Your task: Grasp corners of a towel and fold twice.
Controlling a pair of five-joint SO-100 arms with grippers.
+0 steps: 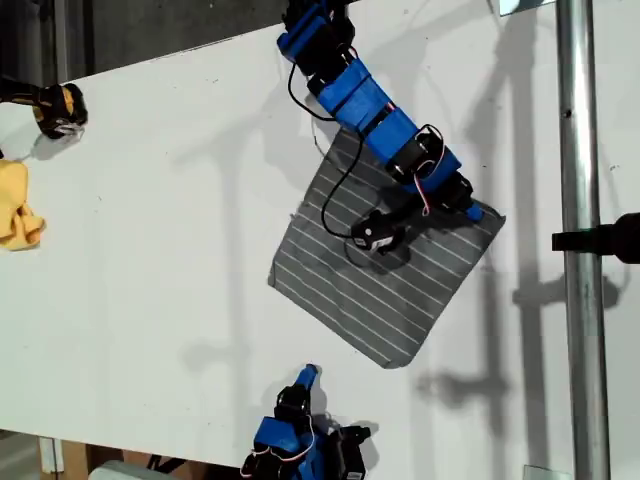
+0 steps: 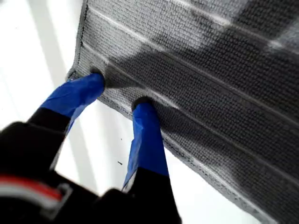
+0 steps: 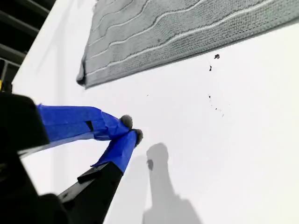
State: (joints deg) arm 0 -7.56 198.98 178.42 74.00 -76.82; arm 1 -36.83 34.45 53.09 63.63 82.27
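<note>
White table (image 1: 150,250), towel (image 1: 390,290) corner under my first pincer (image 2: 120,91)

Rough woven cloth towel (image 2: 201,93); smooth matt table (image 1: 150,270)

Item count, exterior view:

- Towel (image 1: 385,265): one, grey with white stripes, centre of the frame.
- Yellow cloth (image 1: 17,205): one, at the left edge.
- Blue arms: two. One arm (image 1: 365,105) enters from the top; one arm (image 1: 295,435) sits at the bottom edge.
- Metal pole (image 1: 578,200): one, upright at the right.
- Bench (image 1: 150,280): one, white.
</note>
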